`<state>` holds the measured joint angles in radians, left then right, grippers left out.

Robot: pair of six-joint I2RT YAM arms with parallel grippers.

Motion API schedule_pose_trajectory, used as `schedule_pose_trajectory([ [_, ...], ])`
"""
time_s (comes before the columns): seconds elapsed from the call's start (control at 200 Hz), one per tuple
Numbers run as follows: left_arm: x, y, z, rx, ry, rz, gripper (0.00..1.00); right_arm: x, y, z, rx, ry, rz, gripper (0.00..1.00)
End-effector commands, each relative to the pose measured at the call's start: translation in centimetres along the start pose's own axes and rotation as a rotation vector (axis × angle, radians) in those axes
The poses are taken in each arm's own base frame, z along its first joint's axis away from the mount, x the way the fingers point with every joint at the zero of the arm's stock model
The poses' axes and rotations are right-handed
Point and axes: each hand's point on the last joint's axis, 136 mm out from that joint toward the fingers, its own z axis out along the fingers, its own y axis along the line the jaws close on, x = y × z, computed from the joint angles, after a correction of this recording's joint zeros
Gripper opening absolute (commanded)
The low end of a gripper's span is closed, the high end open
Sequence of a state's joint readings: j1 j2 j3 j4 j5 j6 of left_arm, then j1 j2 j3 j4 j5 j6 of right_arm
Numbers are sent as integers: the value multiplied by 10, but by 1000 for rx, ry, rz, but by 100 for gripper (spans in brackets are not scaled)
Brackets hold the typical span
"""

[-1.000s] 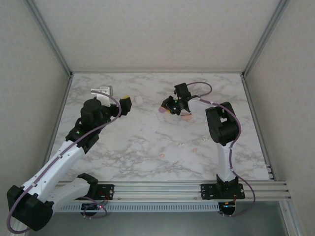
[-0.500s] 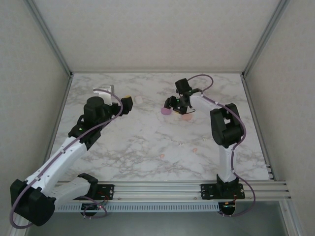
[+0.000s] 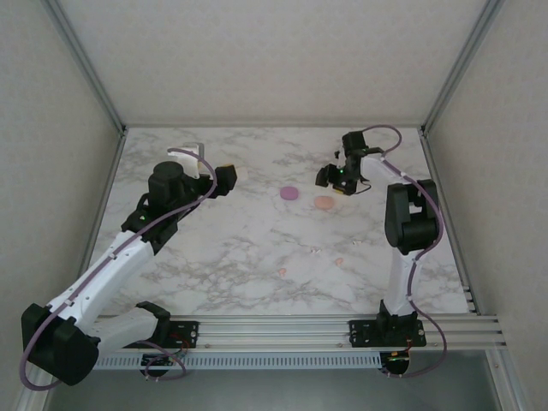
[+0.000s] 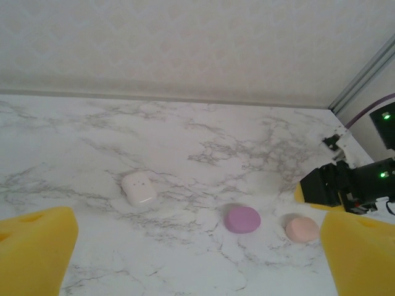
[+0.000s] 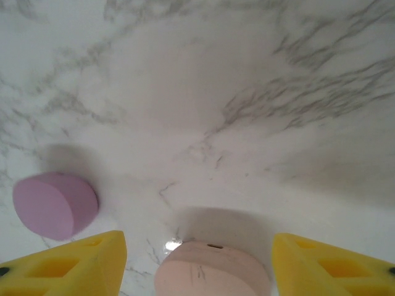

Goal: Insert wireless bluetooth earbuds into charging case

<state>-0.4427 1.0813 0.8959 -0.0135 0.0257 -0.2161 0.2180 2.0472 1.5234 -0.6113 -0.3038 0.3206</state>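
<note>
- Viewed from above, with 12 o'clock at the far wall, the right gripper (image 3: 336, 178) is hanging near 2 o'clock of the marble table (image 3: 214, 257). A second ago it was crouching over the two coloured cases near the middle, so it is backing away from them.
- The purple case (image 3: 290, 193) and the orange case (image 3: 324, 203) are lying flat, near each other, at about 12 and 1 o'clock of centre. Nothing is touching them.
- In the right wrist view, the yellow fingertips (image 5: 68, 265) are standing wide apart, released and gripping nothing. The orange case is sitting low between them.
- The left gripper (image 3: 224, 178) is holding nearly still toward 10 o'clock. Its jaws are also spread and empty, and it is facing the white case (image 4: 138, 189).
- The earbuds (image 3: 338, 260) are lying as tiny specks toward 5 and 6 o'clock, well apart from every case, where they lay a second ago.
- No bud is sitting in a case yet. The cases appear shut, so opening one and fetching a bud are probably both still waiting.
</note>
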Motion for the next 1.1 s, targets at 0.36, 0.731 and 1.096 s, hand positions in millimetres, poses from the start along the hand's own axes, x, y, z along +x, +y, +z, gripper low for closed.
schedule_pose_trajectory([
  [0.36, -15, -7, -2, 26, -12, -29, 100, 48, 23, -2, -138, 162, -107, 59],
  [0.731, -14, -9, -1, 40, -9, -44, 100, 61, 20, -5, 4, 140, -244, 64],
  [1.096, -13, -7, -2, 31, -4, -42, 100, 71, 16, 6, 159, 144, -467, 70],
])
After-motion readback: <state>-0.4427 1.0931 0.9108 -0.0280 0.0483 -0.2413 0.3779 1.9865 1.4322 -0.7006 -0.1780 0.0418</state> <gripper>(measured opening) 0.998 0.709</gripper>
